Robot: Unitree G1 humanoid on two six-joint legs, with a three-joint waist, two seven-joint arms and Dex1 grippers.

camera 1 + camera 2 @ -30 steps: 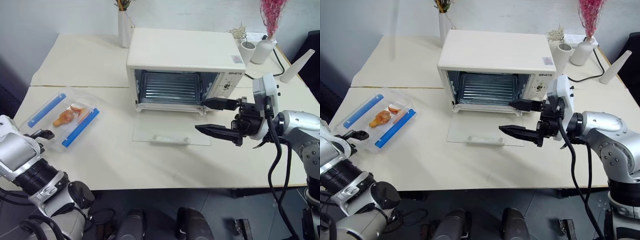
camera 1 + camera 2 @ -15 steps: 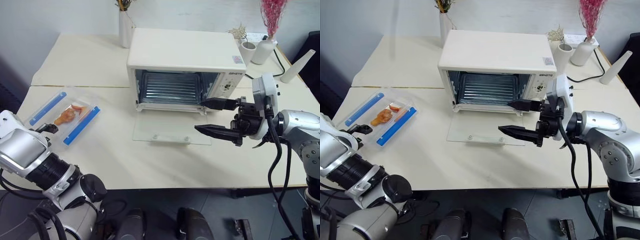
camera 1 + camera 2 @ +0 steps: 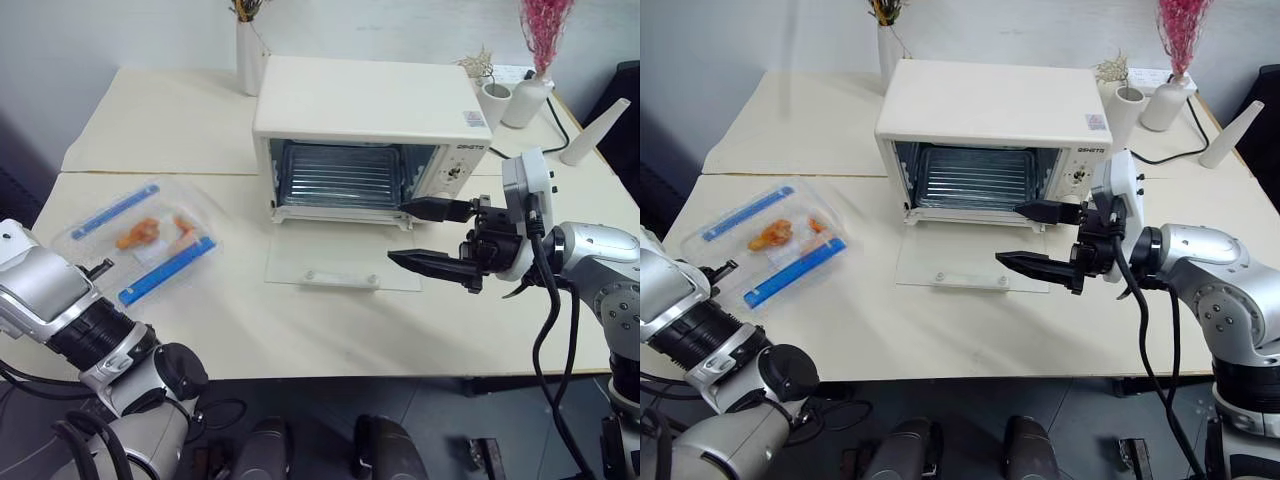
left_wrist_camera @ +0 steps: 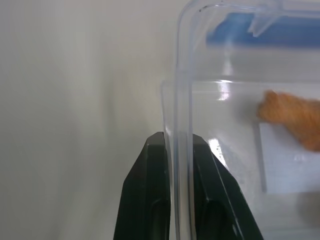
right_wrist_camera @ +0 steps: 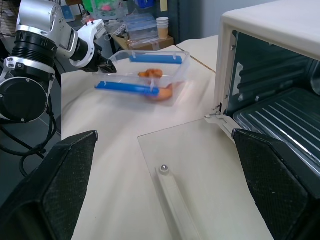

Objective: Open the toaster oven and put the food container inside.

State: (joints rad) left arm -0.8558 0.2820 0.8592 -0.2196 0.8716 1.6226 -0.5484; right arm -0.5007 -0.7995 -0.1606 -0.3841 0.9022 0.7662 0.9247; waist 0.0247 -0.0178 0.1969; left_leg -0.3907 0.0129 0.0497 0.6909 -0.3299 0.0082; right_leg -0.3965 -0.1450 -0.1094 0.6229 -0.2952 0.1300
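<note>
Two arms out over one pale worktop [image 3: 300,330]. Left fingers [image 4: 178,142] pinched together on the clear rim of the food container [image 3: 140,240], one black finger on each side of the thin wall, at a short end near a corner. Food container at about 9 o'clock from the toaster oven [image 3: 370,110], well apart from it, near the worktop's left side. No lid on, with two blue clip strips [image 3: 165,270] along the long sides and orange food pieces [image 3: 137,236] showing through the open top. Hard to tell if the box sits flat on the worktop or is up a little at the held end.

Toaster oven at the middle back of the worktop, big and cream-white. Glass door [image 3: 340,262] wide open and lying flat at 6 o'clock from the oven, white bar handle [image 3: 342,277] along its near edge. Wire rack [image 3: 340,175] bare inside. Knobs [image 3: 452,172] on the front panel, at 3 o'clock from the opening.

Right fingers [image 3: 397,232] spread wide apart with nothing between them, held up off the worktop just beside the door's right edge, tips aimed across toward the container's side.

White vase [image 3: 248,55] at 11 o'clock from the oven. Small white vase with pink sprigs [image 3: 527,100] at 2 o'clock from it.
</note>
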